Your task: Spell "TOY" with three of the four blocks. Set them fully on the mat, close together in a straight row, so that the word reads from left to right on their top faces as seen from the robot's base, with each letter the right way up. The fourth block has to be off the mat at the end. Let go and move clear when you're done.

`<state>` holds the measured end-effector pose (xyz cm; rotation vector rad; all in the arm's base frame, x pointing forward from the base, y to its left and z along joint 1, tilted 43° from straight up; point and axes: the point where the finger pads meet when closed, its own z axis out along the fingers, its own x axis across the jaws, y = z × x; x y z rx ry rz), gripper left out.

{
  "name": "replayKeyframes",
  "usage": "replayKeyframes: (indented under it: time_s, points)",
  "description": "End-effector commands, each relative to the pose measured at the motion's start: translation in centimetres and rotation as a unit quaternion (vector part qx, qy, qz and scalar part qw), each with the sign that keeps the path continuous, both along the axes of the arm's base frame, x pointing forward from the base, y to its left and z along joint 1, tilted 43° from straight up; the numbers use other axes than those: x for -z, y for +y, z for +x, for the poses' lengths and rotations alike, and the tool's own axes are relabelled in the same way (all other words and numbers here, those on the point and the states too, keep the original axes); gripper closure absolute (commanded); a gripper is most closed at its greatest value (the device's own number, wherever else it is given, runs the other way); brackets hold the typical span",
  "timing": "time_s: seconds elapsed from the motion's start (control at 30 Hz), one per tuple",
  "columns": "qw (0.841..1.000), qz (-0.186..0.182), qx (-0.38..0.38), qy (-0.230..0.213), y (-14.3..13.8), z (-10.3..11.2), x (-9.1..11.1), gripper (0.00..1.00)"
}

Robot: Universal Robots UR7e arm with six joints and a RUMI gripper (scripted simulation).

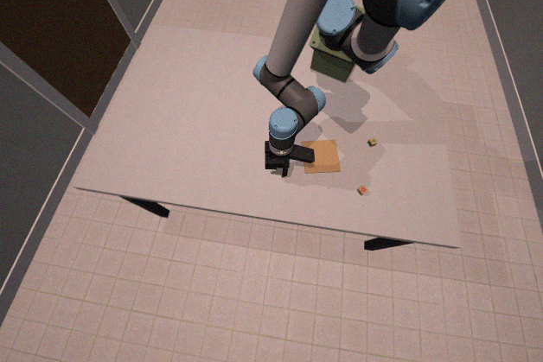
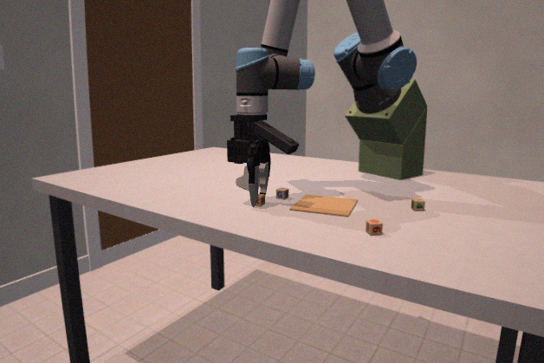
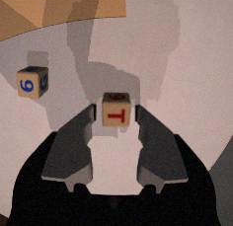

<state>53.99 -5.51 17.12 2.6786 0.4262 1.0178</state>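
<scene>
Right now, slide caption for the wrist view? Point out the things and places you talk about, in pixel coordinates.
Open claw point(image 3: 116, 106) straddling the red T block point(image 3: 116, 114), blue-marked block point(image 3: 33, 83) off to the left.

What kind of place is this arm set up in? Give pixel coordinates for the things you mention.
Probably a plain indoor workroom or lab. The arm is mounted on a green stand point(image 1: 331, 61) point(image 2: 380, 158) at a large table point(image 1: 175, 130) point(image 2: 176, 191), the floor point(image 1: 263, 295) point(image 2: 145, 296) is tiled, and a brown door-like panel point(image 1: 56, 28) point(image 2: 140, 86) is set in the grey wall point(image 2: 422, 6).

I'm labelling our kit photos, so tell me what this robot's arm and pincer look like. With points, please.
The arm point(image 1: 303, 26) point(image 2: 289, 6) has grey tubes, dark grey joints and light blue rounded caps. The pincer point(image 2: 259, 199) point(image 3: 116, 106) is black and boxy, with grey, tapering fingers.
</scene>
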Motion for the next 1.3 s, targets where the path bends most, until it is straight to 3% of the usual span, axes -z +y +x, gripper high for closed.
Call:
replayKeyframes:
  time_s: [0.0, 0.4, 0.43, 1.27]
  points:
    - [1.000, 0.000, 0.000, -0.001, 0.00, 0.01, -0.05, 0.75]
    - [1.000, 0.000, 0.000, -0.001, 0.00, 0.01, -0.05, 0.75]
    - [1.000, 0.000, 0.000, -0.001, 0.00, 0.01, -0.05, 0.95]
    - [1.000, 0.000, 0.000, -0.001, 0.00, 0.01, -0.05, 0.95]
